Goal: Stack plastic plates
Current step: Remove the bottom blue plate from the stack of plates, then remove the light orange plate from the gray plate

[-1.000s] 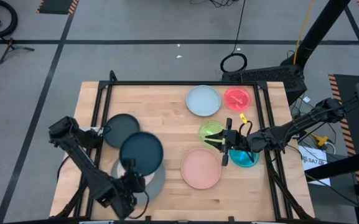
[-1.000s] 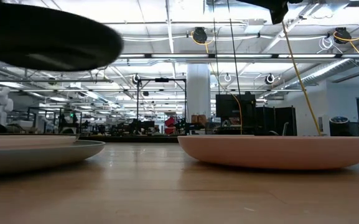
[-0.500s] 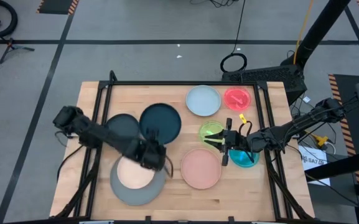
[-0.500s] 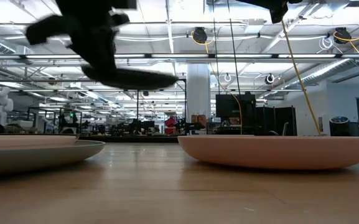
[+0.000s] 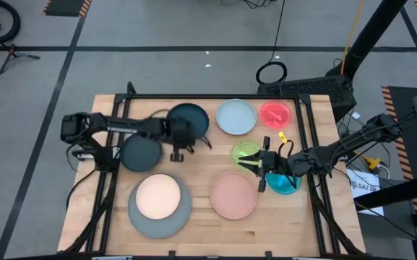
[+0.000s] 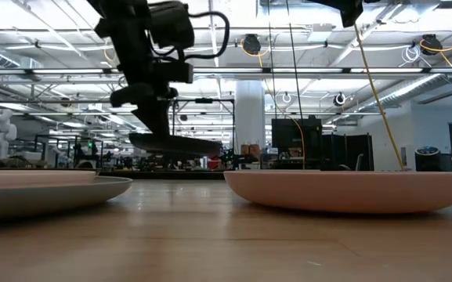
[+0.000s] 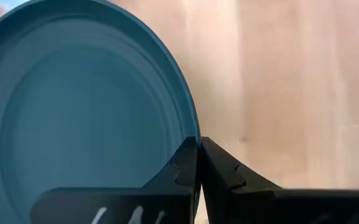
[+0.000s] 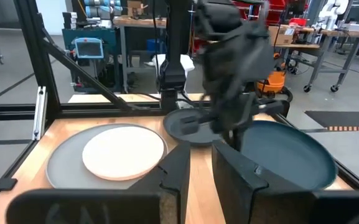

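My left gripper reaches across the table's far middle, shut on the dark teal plate, which shows above the table in the low view. The charcoal plate lies flat to its left. A cream plate sits inside the large grey plate near the near edge. The salmon pink plate, light blue plate, small red plate, green plate and small teal plate lie on the right half. My right gripper hovers open between the green and small teal plates. My left gripper pinches the dark teal plate's rim between its two fingers, at the plate's near-left side. The fingers come from above, pointing down. The plate hangs about level and appears lifted just clear of the table.
A black frame runs along the table's far edge and down both sides. Bare wood lies between the grey plate and the salmon pink plate. Cables and stands lie on the floor beyond the table.
My left gripper has carried the dark teal plate from above the grey and cream plates toward the far edge and somewhat right, and has come down lower. The cream plate is now uncovered in the high view. My right arm has stayed still.
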You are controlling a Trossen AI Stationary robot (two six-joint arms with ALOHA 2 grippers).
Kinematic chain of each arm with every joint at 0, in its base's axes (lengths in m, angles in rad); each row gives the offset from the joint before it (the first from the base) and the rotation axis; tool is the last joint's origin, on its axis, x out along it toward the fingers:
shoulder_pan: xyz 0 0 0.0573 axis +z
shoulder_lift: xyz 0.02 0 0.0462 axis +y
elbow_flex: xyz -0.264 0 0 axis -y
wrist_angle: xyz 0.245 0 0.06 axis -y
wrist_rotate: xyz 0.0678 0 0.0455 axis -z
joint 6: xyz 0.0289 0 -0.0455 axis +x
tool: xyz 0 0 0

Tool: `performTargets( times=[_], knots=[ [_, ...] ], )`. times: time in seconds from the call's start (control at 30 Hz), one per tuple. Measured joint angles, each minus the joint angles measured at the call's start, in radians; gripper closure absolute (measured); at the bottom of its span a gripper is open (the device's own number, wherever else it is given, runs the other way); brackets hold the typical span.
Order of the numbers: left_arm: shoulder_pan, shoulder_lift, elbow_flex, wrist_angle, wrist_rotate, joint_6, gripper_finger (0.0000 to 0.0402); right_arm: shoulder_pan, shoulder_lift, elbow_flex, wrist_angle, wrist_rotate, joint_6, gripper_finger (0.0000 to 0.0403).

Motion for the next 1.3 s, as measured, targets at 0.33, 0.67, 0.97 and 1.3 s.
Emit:
performTargets(
  times=[0.33,0.67,0.97,1.3],
  knots=[
    [0.194,0.013,0.000,-0.005,0.152,0.031,0.0387,0.000,0.000,0.000,-0.003,0.000,-0.002,0.0342],
    [0.224,0.044,0.001,-0.011,0.199,0.007,0.0381,0.000,0.001,0.000,-0.002,0.000,-0.002,0.0342],
    [0.224,0.077,0.000,-0.009,0.225,-0.024,0.0360,0.000,0.001,0.000,-0.002,0.000,-0.002,0.0342],
    [0.188,0.061,0.024,-0.144,0.254,-0.103,0.0308,0.000,0.001,0.000,-0.005,0.000,-0.002,0.0342]
  ],
)
